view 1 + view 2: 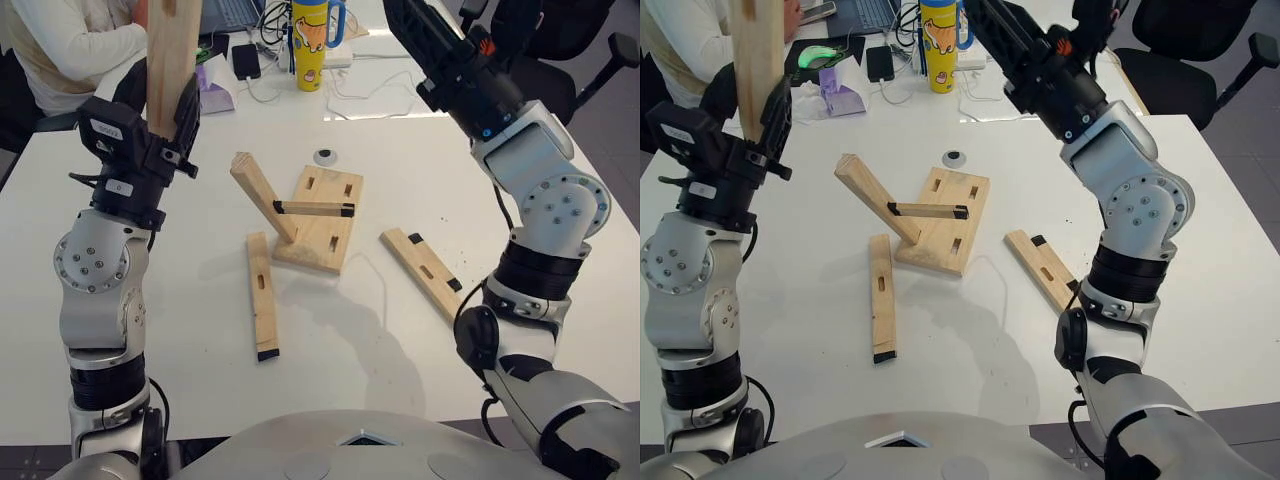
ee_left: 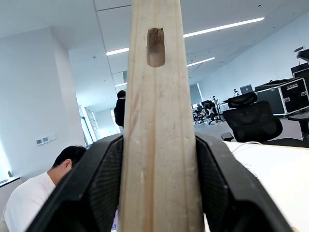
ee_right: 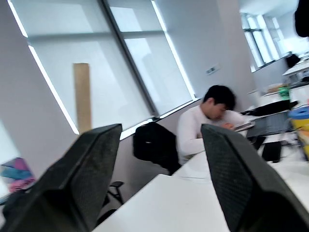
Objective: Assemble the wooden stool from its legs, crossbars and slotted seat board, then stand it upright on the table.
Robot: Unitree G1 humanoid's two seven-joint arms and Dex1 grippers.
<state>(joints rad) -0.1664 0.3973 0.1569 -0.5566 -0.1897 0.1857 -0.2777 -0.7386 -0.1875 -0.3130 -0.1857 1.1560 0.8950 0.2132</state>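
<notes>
- Head view: the left gripper (image 1: 160,112), raised at the far left, clamps a long pale wooden leg (image 1: 172,55) upright. On the white table (image 1: 560,380), the rectangular slotted wooden seat board (image 1: 330,240) lies flat at the centre. A tilted wooden leg (image 1: 258,190) stands in it, touched by a black-tipped wooden crossbar (image 1: 315,209). A loose slotted wooden leg (image 1: 262,300) lies just left of the board, and a second slotted leg (image 1: 422,272) lies to its right.
- Left wrist view: black fingers (image 2: 104,188) press both sides of the held leg, which has an oval hole higher up.
- Right wrist view: the right gripper (image 3: 161,145) is spread wide, with nothing between its fingers.
</notes>
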